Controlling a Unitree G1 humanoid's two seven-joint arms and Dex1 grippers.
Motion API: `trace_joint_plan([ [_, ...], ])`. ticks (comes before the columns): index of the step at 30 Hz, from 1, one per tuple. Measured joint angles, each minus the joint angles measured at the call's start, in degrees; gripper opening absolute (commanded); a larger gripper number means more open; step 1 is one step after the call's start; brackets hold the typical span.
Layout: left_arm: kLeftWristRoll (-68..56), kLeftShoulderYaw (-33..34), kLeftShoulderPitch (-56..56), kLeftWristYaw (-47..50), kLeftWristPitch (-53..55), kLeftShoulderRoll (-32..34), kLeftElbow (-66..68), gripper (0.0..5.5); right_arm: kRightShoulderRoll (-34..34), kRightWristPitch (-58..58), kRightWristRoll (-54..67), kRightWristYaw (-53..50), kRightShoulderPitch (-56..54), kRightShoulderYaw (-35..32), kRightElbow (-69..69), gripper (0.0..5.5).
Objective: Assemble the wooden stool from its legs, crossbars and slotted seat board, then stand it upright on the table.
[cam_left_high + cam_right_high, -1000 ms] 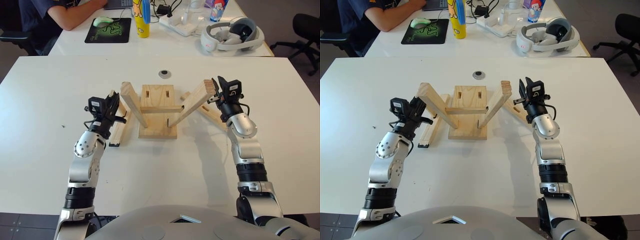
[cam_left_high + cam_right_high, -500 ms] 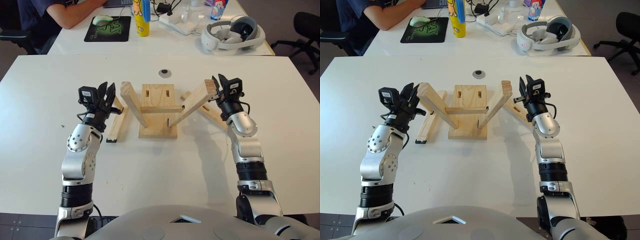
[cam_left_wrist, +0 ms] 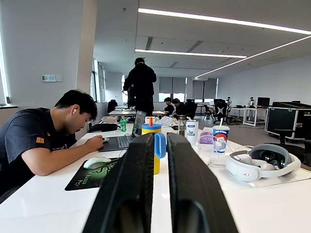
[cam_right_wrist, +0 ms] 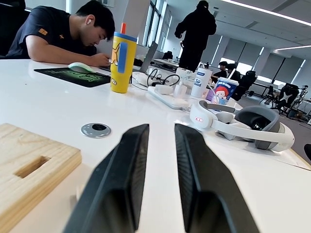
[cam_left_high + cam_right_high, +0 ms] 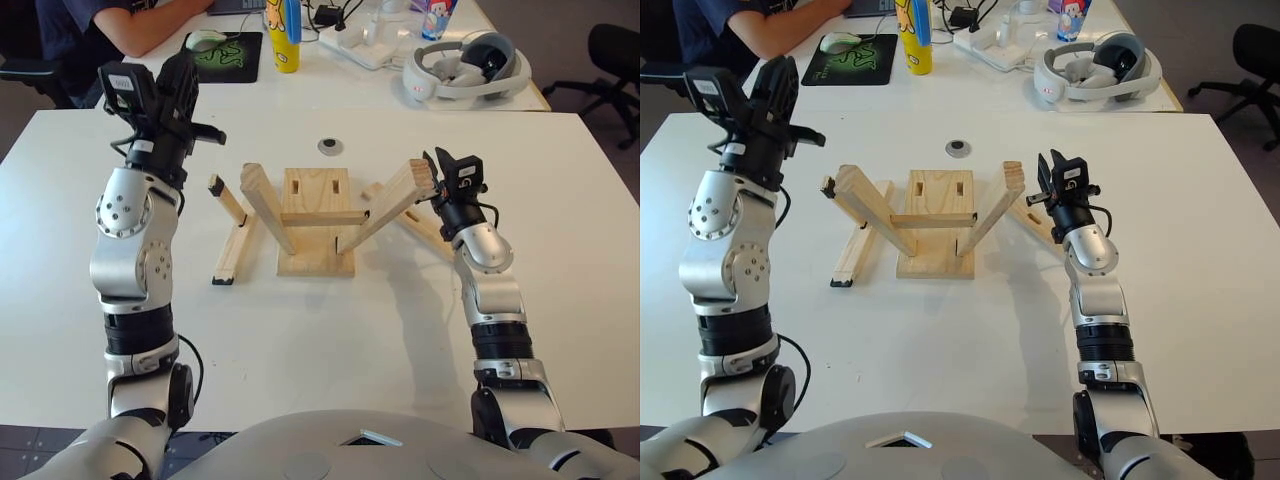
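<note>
half-built stool (image 5: pixel 316 248) sits upside down mid counter (image 5: pixel 390 335). right pincer (image 5: pixel 437 168) spread just beside the leaning leg (image 5: pixel 392 203), left pincer (image 5: pixel 175 80) barely parted, empty, up high. one nudge there probably pops the crossbar (image 5: pixel 322 217) loose.

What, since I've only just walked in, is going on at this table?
A humanoid robot is partway through building a wooden stool. The seat board lies flat on the table, with two legs slanting up from it and a crossbar between them. Loose wooden pieces lie alongside. The right gripper sits beside the top of the right-hand leg, fingers open, holding nothing. The left gripper is raised above the table, empty.
</note>
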Motion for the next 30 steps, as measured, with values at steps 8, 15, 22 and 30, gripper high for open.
trace_joint_plan([
  [8, 2.0, 0.0, -2.1, -1.3, -3.4, -0.1, 14.4, 0.01, 0.0, -0.5, 0.0, 0.0, -0.7, 0.0, 0.4, 0.99],
  [15, 8.5, -7.9, 5.1, -3.5, -15.6, -2.6, 22.7, 0.01, -0.4, -0.7, 0.0, -0.1, -1.2, -0.6, 1.2, 0.99],
  [22, 9.0, -5.7, 4.1, -2.7, -15.5, -1.3, 23.5, 0.01, -0.7, -0.7, 0.0, -0.2, -1.6, -0.8, 1.9, 0.99],
  [30, 0.8, 0.2, 4.2, -1.2, -8.3, -2.9, 10.7, 0.01, -0.6, -1.0, 0.0, -0.3, -1.7, -0.8, 2.0, 0.99],
])
